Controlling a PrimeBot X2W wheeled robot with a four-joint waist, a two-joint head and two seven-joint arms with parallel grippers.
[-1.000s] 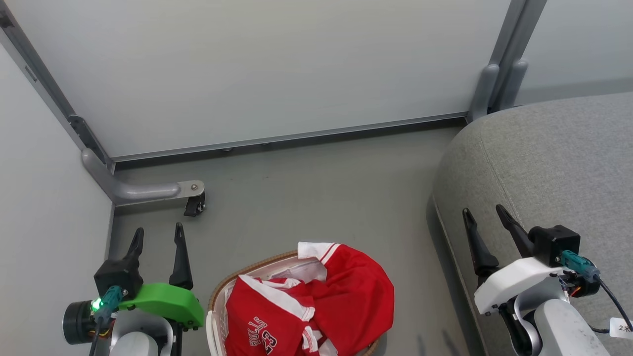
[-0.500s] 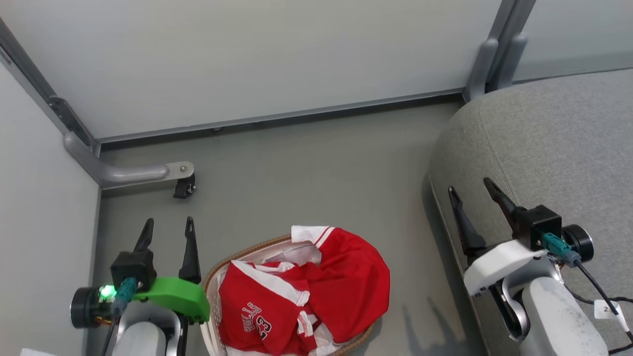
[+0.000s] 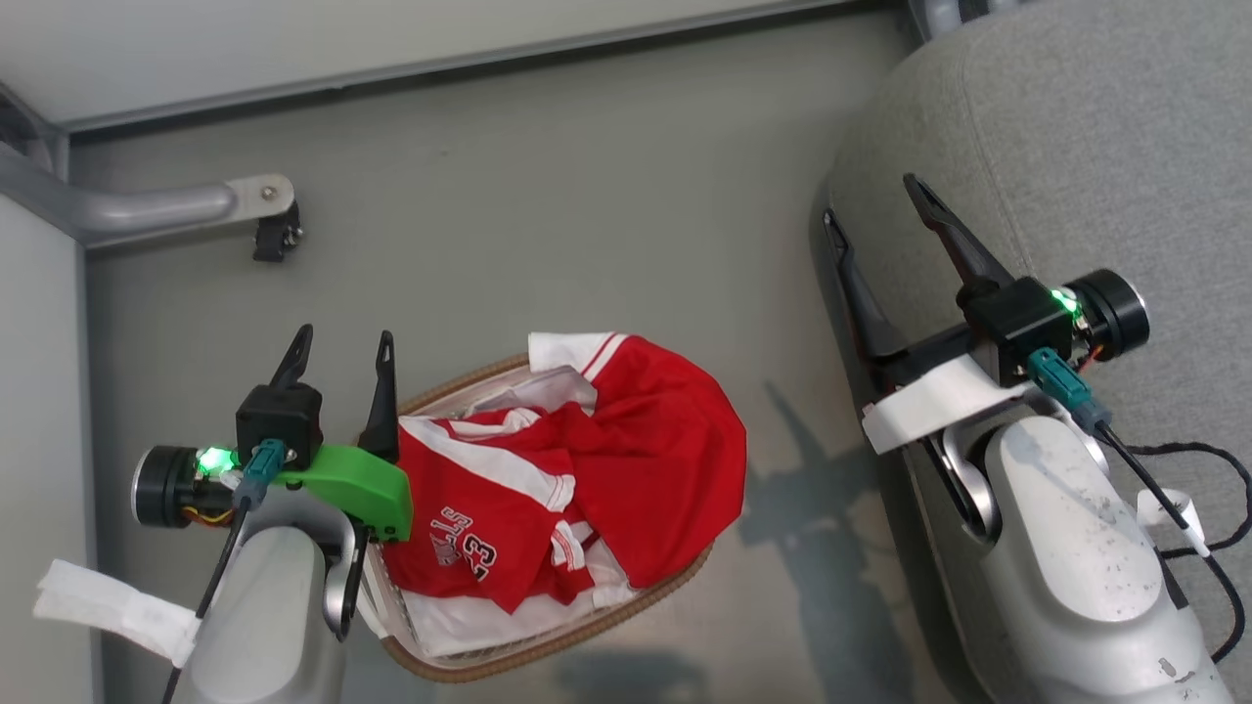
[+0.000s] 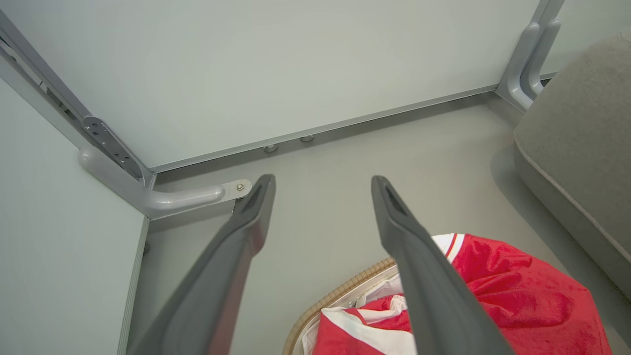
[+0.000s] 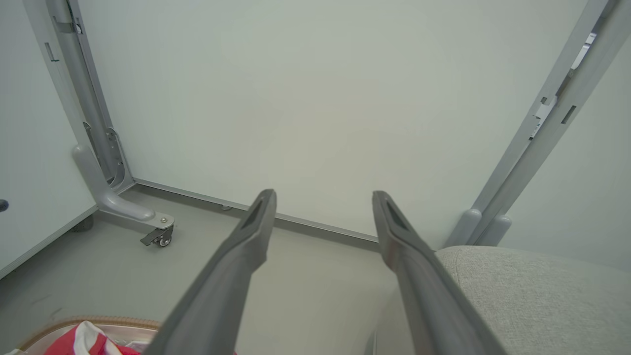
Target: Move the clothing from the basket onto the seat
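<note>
Red clothing (image 3: 626,469) with white stripes and lettering is heaped in the oval basket (image 3: 548,650), which stands on the floor and has a brown woven rim. The grey seat (image 3: 1125,127) rises at the right. My left gripper (image 3: 345,334) is open and empty, beside the basket's left rim. In the left wrist view, the left gripper (image 4: 323,178) points over bare floor, with the clothing (image 4: 512,291) at the lower right. My right gripper (image 3: 870,198) is open and empty at the seat's left edge. In the right wrist view, the right gripper (image 5: 323,193) stands beside the seat (image 5: 542,291).
Pale partition panels wall in the far and left sides. A grey partition foot with a caster wheel (image 3: 274,235) sits on the floor at the upper left. Bare grey floor (image 3: 587,215) lies between the basket and the seat. A black cable (image 3: 1203,508) trails over the seat.
The head camera has tilted down, so the scene has slid up the picture and more of the basket shows. My right gripper has reached further forward along the seat's edge.
</note>
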